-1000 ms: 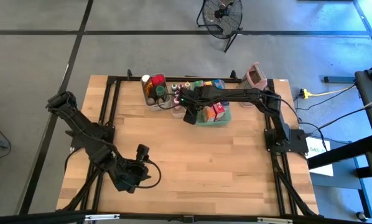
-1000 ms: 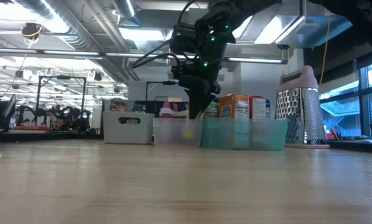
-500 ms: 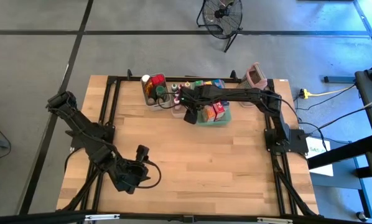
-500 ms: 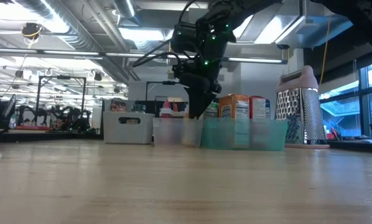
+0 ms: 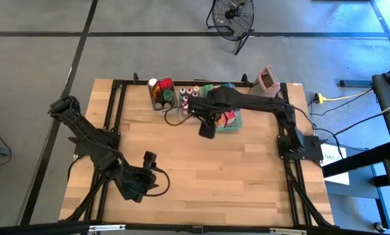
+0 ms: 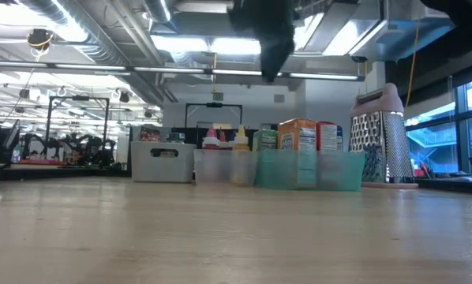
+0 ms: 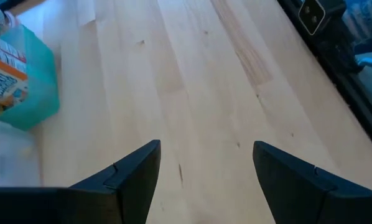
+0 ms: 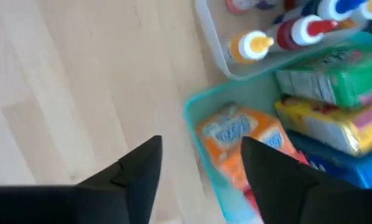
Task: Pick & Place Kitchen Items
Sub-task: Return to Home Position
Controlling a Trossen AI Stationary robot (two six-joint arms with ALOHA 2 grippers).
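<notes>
Right arm [image 6: 264,30] hanging at top, blurred. Bottles [image 6: 240,144] standing in clear bin [image 6: 212,168]; orange box [image 6: 297,134] sitting in green bin [image 6: 336,173]; grater [image 6: 386,138] standing just beside.

The left arm [image 5: 90,138] and right arm [image 5: 257,103] are black, chunky jointed links trailing thin black cables, and the left pincer [image 7: 206,149] and right pincer [image 8: 201,144] each carry two dark, flat, wedge-shaped fingers [image 7: 133,174].

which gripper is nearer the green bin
Right. The right gripper, jaws open, hangs just beside the green bin, toward the table's middle; the left gripper is far off on the left side.
</notes>
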